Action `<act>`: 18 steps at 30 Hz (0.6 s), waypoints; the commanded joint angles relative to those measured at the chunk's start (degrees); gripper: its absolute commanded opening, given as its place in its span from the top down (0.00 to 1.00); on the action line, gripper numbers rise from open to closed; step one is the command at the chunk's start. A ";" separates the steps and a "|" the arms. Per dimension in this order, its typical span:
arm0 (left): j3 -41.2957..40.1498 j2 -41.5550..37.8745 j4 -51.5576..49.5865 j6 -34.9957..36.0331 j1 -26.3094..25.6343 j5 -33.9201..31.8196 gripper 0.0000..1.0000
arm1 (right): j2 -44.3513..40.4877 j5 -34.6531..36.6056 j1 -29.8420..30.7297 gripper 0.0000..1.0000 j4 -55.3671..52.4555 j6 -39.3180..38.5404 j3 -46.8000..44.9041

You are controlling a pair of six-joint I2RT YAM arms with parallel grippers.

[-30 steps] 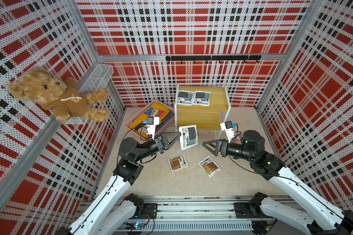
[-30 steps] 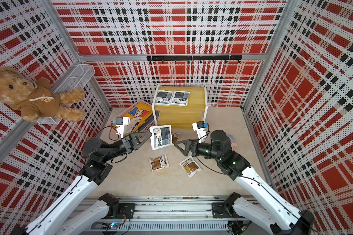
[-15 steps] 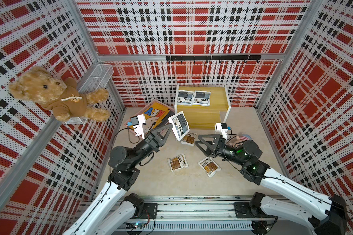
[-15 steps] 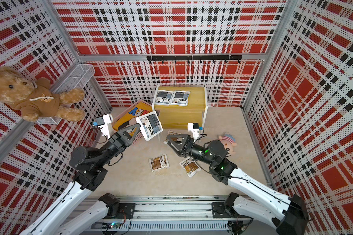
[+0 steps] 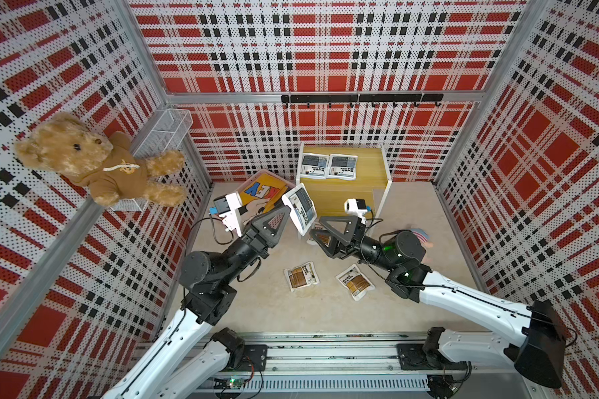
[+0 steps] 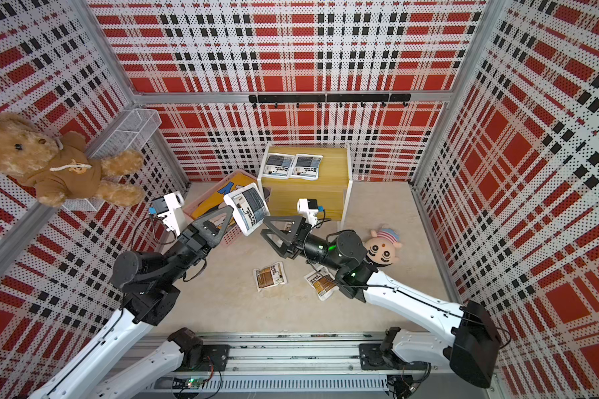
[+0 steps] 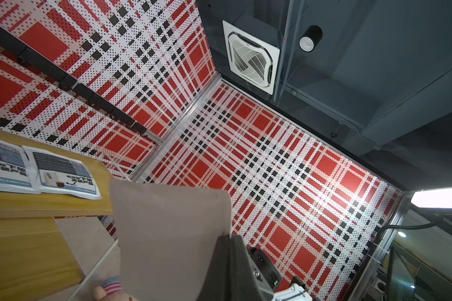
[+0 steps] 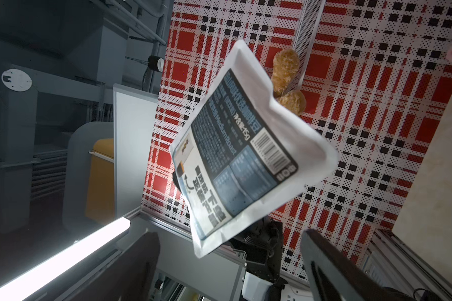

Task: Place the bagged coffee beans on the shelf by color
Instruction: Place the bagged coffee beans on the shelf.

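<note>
Clamping the third grey-blue pouch [image 5: 300, 207] aloft just before the shelf [image 5: 367, 169], whose top board already bears two matching pouches [image 5: 313, 165], the left hand [image 5: 287, 210] looks mid-delivery, while the right hand [image 6: 274, 235] gapes empty and the brown pouches [image 5: 301, 275] lie unsorted on the counter [image 5: 256, 304].

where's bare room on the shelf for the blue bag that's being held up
The top board is bare on its right half, beside the two grey-blue bags; the lower board looks bare. Crowded: the floor in front, with brown bags and the right tool.
</note>
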 commanded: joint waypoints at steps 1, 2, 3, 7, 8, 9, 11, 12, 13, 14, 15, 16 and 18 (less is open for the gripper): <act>-0.50 -0.62 2.97 0.78 -0.96 -0.41 1.00 | 0.83 0.23 0.40 0.09 3.64 0.61 1.84; -0.88 -0.81 2.99 0.85 -1.29 -0.49 1.00 | 0.83 0.57 0.44 0.09 3.29 0.15 2.24; -1.29 -0.96 2.99 0.79 -1.62 -0.71 1.00 | 0.93 0.69 0.44 0.09 3.11 -0.12 2.56; -3.95 -2.24 3.50 0.47 -2.75 -1.63 1.00 | 1.37 1.09 0.44 0.09 4.03 -0.32 3.55; -4.66 -2.60 3.60 0.40 -2.89 -1.89 1.00 | 1.28 1.37 0.38 0.09 4.09 -0.43 3.66; -5.20 -2.91 3.61 0.34 -3.00 -2.07 1.00 | 1.10 1.53 0.44 0.10 3.95 -0.60 3.73; -6.27 -3.67 3.63 0.19 -3.10 -2.58 1.00 | 0.61 1.67 0.44 0.11 2.23 -1.57 4.29; -6.67 -4.04 3.60 0.24 -3.16 -2.84 1.00 | 0.34 1.67 0.44 0.11 1.27 -2.08 4.62; -7.09 -4.41 3.60 0.23 -3.10 -3.15 1.00 | 0.05 1.75 0.44 0.12 0.43 -2.60 4.83; -7.44 -4.76 3.60 0.20 -3.10 -3.46 1.00 | -0.23 1.83 0.44 0.13 -0.35 -3.00 5.01; -7.70 -5.01 3.61 0.17 -3.10 -3.69 1.00 | -0.62 1.84 0.44 0.14 -1.04 -3.41 5.22; -7.98 -5.29 3.60 0.17 -3.11 -4.04 1.00 | -0.98 1.92 0.44 0.15 -2.14 -3.85 5.54; -8.68 -5.82 3.60 -0.16 -3.10 -5.20 1.00 | -1.65 1.93 0.44 0.17 -4.51 -5.27 6.28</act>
